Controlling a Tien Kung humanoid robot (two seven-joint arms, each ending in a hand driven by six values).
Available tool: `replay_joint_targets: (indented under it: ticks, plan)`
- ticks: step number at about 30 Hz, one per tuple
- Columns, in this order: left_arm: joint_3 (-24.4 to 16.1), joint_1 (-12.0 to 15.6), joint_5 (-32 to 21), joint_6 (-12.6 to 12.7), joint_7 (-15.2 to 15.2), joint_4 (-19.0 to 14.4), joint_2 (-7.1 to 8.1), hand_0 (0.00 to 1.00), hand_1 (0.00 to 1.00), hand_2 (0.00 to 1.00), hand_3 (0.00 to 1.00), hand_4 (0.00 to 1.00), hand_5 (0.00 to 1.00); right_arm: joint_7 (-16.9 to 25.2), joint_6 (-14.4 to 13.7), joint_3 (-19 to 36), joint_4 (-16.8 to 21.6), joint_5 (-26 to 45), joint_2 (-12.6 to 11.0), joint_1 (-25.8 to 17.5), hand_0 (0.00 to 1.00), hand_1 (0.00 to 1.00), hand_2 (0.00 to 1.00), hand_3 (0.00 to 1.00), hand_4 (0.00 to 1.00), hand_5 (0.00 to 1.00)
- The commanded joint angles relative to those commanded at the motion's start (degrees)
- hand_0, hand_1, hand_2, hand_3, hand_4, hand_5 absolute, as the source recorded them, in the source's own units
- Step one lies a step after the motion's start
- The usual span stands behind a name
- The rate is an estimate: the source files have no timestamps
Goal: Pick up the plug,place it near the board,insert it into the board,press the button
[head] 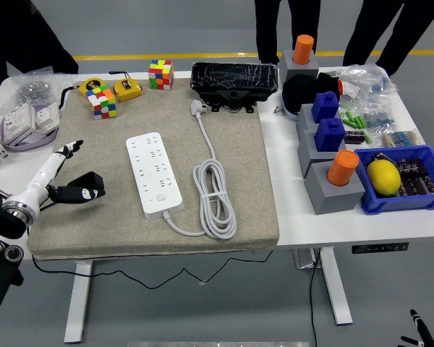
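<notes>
Five fingers on the left hand [71,170] are spread, holding nothing — over the mat's left side. Its job: reach far across the power strip [154,173] to the plug [197,108], well apart, and pinch its white body — not the cord [215,199].

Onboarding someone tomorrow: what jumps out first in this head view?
The white power strip lies mid-mat, its coiled cable beside it, the plug unplugged near the mat's far edge. Right of the mat, grey blocks carry orange cylinders, next to a blue bin holding a lemon. The left robot hand hovers open over the mat's left edge.
</notes>
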Motion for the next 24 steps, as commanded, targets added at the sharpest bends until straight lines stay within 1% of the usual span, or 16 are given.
replay_joint_targets:
  ticks: [4, 5, 10, 11, 16, 17, 22, 23, 24]
  plan:
    - [0.1, -0.3, -0.2, 0.5, -0.3, 0.7, -0.2, 0.998, 0.998, 0.986, 0.965, 0.998, 0.002, 0.0, 0.0, -0.2, 0.0, 0.1, 0.1, 0.1, 0.668, 0.575, 0.595, 0.618, 0.998, 0.998]
    - [0.2, -0.3, -0.3, 0.6, -0.4, 0.8, -0.22, 0.998, 0.995, 0.937, 0.915, 0.998, 0.002, 0.1, 0.0, -0.1, 0.0, 0.0, 0.1, 0.0, 0.667, 0.578, 0.595, 0.622, 0.998, 0.998]
    - [0.1, -0.9, -0.4, 2.4, -1.2, 2.2, -0.62, 0.998, 0.995, 0.937, 0.915, 0.998, 0.002, 0.1, 0.1, -0.1, 0.0, 0.0, 0.4, -0.2, 0.667, 0.578, 0.595, 0.622, 0.998, 0.998]
    - [0.2, -0.9, -0.4, 2.6, -1.3, 2.4, -0.64, 0.975, 0.918, 0.846, 0.85, 0.998, 0.002, 0.1, 0.1, -0.1, 0.0, 0.0, 0.4, -0.2, 0.667, 0.579, 0.596, 0.623, 0.998, 0.998]
    - [0.5, -1.1, 0.4, 3.3, -1.5, 3.4, -0.82, 0.975, 0.918, 0.846, 0.85, 0.998, 0.002, 0.0, 0.1, 0.0, 0.0, 0.0, 0.2, -0.2, 0.667, 0.579, 0.596, 0.623, 0.998, 0.998]
    - [0.6, -1.1, 0.5, 3.3, -1.5, 3.5, -0.84, 0.909, 0.828, 0.759, 0.78, 0.998, 0.002, 0.0, 0.1, 0.0, 0.0, 0.0, 0.2, -0.2, 0.667, 0.579, 0.596, 0.623, 0.998, 0.998]
    - [0.5, -1.1, 0.8, 3.8, -1.8, 4.2, -0.9, 0.909, 0.828, 0.759, 0.78, 0.998, 0.002, 0.0, 0.1, 0.1, 0.0, 0.1, 0.2, -0.1, 0.667, 0.579, 0.596, 0.623, 0.998, 0.998]
    - [0.4, -1.1, 0.8, 3.9, -1.8, 4.3, -0.9, 0.861, 0.774, 0.71, 0.726, 0.998, 0.002, 0.1, 0.1, 0.0, 0.0, 0.1, 0.2, -0.1, 0.665, 0.579, 0.597, 0.628, 0.998, 0.998]
    - [0.3, -1.1, 1.0, 4.1, -1.8, 4.4, -0.91, 0.861, 0.774, 0.71, 0.726, 0.998, 0.002, 0.1, 0.1, 0.1, 0.0, 0.1, 0.2, 0.0, 0.665, 0.579, 0.597, 0.628, 0.998, 0.998]
